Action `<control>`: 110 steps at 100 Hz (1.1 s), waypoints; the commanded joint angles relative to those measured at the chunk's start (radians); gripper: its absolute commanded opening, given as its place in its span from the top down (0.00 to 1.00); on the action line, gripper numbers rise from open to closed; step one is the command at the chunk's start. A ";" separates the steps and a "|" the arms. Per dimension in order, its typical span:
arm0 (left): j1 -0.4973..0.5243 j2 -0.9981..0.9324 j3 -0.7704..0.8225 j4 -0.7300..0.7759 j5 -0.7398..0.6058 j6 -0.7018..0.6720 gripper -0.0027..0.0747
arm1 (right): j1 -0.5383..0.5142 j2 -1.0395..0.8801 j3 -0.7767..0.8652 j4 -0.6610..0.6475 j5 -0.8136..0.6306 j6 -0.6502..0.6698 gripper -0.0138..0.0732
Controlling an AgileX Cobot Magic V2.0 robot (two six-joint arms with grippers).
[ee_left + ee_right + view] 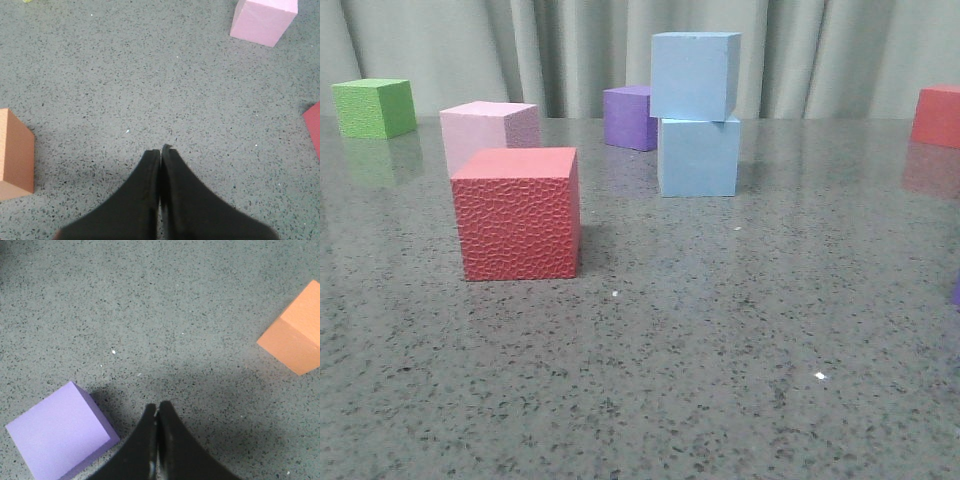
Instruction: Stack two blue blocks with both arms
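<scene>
Two pale blue blocks stand stacked in the front view, the upper one point(694, 75) resting slightly askew on the lower one point(698, 156), towards the back of the table. Neither block shows in the wrist views. My left gripper point(160, 150) is shut with nothing between its fingers, above bare table. My right gripper point(157, 407) is likewise shut and empty, beside a light purple cube point(60, 435). Neither gripper shows in the front view.
A textured red cube point(518, 212) stands front left, a pink cube point(488, 130) behind it, a green cube point(375, 107) far left, a purple cube point(629, 117) behind the stack, a red cube point(937, 116) far right. Orange cubes point(15, 155) point(295, 337) lie near each gripper.
</scene>
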 commanded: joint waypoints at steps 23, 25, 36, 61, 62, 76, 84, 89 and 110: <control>0.004 -0.002 -0.025 -0.001 -0.069 -0.008 0.99 | 0.000 -0.010 -0.023 -0.012 -0.050 -0.005 0.98; 0.004 -0.002 -0.025 -0.001 -0.069 -0.008 0.99 | 0.000 -0.010 -0.023 -0.012 -0.050 -0.005 0.98; 0.004 -0.002 -0.025 -0.001 -0.069 -0.008 0.99 | 0.000 -0.010 -0.023 -0.012 -0.050 -0.005 0.98; 0.004 -0.047 0.013 0.016 -0.190 -0.008 0.99 | 0.000 -0.010 -0.023 -0.012 -0.050 -0.005 0.98; 0.004 -0.054 0.018 0.016 -0.212 -0.008 0.99 | 0.000 -0.010 -0.023 -0.012 -0.050 -0.005 0.98; 0.004 -0.148 0.163 0.017 -0.460 0.054 0.99 | 0.000 -0.010 -0.023 -0.012 -0.050 -0.005 0.98; 0.019 -0.209 0.268 0.007 -0.577 0.087 0.99 | 0.000 -0.010 -0.023 -0.012 -0.050 -0.005 0.98; 0.038 -0.250 0.326 -0.018 -0.632 0.102 0.99 | 0.000 -0.010 -0.023 -0.012 -0.050 -0.005 0.98; 0.107 -0.439 0.533 -0.032 -0.697 0.104 0.99 | 0.000 -0.010 -0.023 -0.012 -0.050 -0.005 0.98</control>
